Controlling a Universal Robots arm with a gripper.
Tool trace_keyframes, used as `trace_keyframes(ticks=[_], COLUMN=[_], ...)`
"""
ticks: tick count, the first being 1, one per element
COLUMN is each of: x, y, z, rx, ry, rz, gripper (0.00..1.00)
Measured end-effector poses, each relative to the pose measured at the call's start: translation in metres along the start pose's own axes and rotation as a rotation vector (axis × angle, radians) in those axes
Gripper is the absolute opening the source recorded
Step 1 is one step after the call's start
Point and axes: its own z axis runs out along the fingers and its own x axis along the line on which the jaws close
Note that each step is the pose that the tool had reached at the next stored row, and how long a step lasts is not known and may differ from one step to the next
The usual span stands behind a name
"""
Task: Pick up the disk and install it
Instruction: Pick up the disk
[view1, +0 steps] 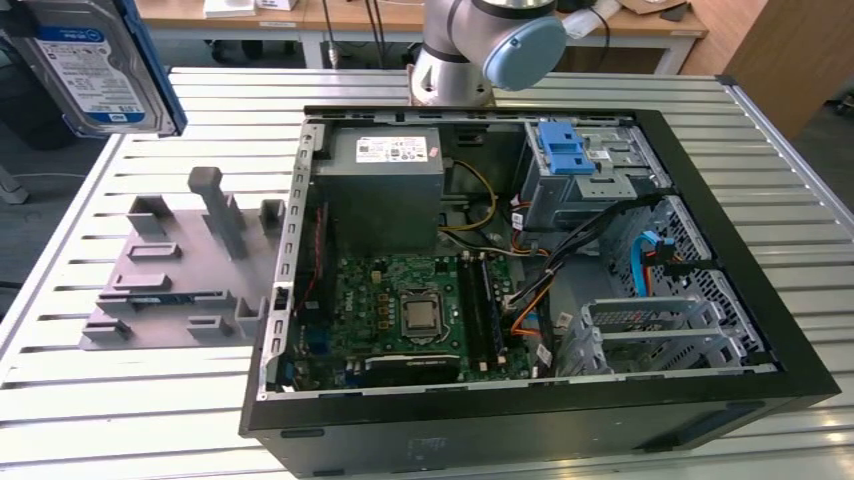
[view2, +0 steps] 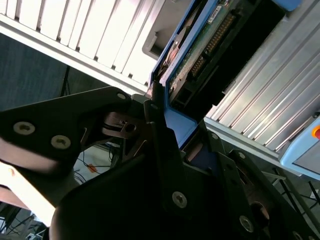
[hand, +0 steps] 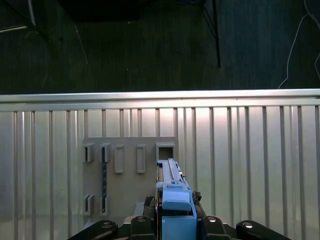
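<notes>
Your gripper (view2: 176, 127) is clenched on the disk (view1: 96, 62), apparently gripping it by its blue bracket (hand: 177, 210). The disk hangs edge-down, clear of the slatted table (view1: 134, 420), over the grey fixture (hand: 130, 175) near the table's edge. The open computer case (view1: 534, 430) sits beside that fixture.

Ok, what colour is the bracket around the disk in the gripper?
Blue; the bracket on the disk shows best in the first wrist view, in the gripper.
</notes>
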Motion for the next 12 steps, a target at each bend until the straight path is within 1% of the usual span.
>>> trace_keyframes(ticks=[12], x=[-0.0001], y=[0.0002], z=[-0.0156], rx=[-0.0001], ry=[0.0], rz=[0.0], gripper=[0.36])
